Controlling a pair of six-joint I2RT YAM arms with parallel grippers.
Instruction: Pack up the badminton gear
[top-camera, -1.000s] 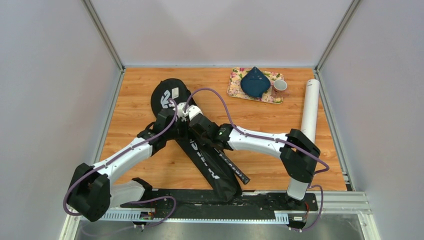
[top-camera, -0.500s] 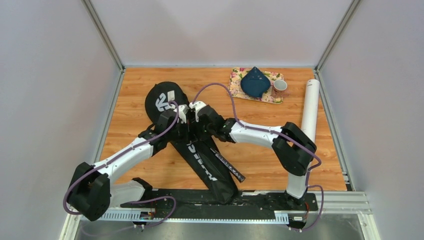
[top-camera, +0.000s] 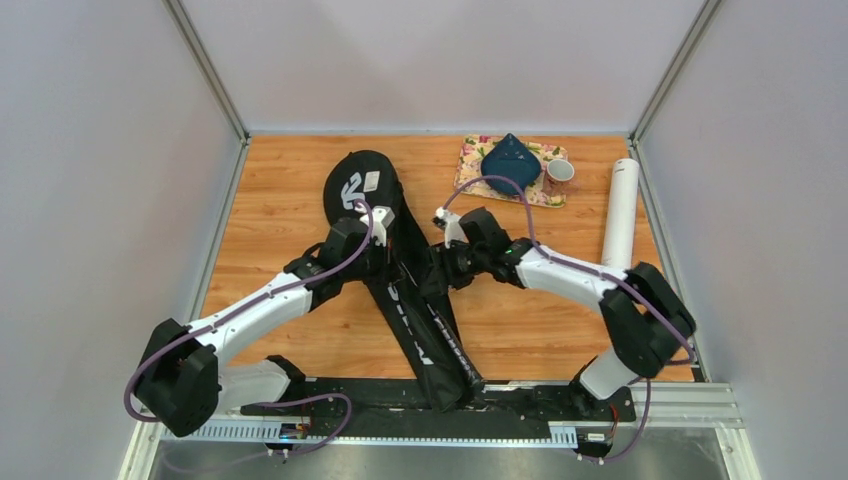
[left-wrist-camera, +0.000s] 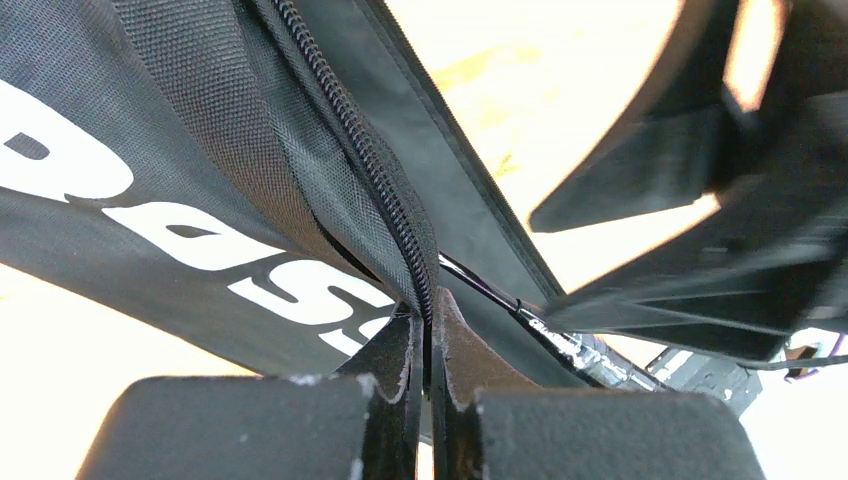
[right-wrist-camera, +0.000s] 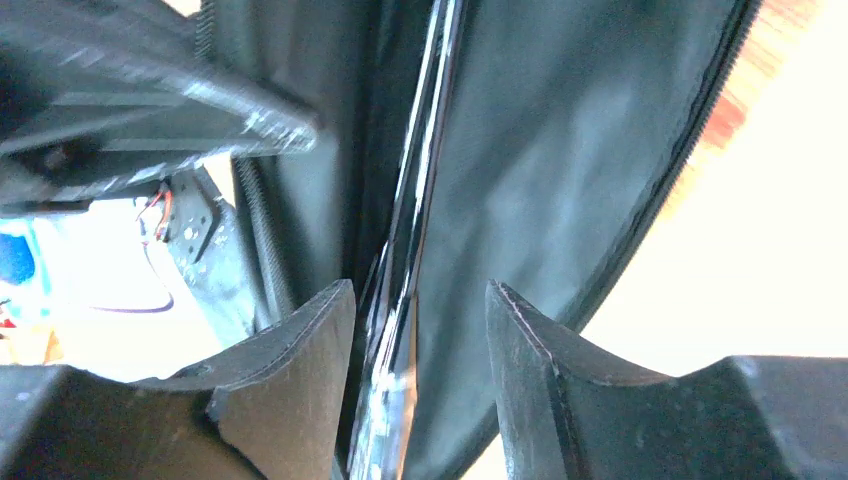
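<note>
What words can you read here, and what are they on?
"oss": big white letters on the racket cover, the rest cut off.
White print along the cover, top view: too small to read.
White logo and tag on its round end: unreadable.
Print on the racket shaft: blurred.

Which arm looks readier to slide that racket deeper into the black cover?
Probably the right: the right gripper is open astride the racket shaft inside the cover, while the left gripper is pinched shut on the zipper edge.
</note>
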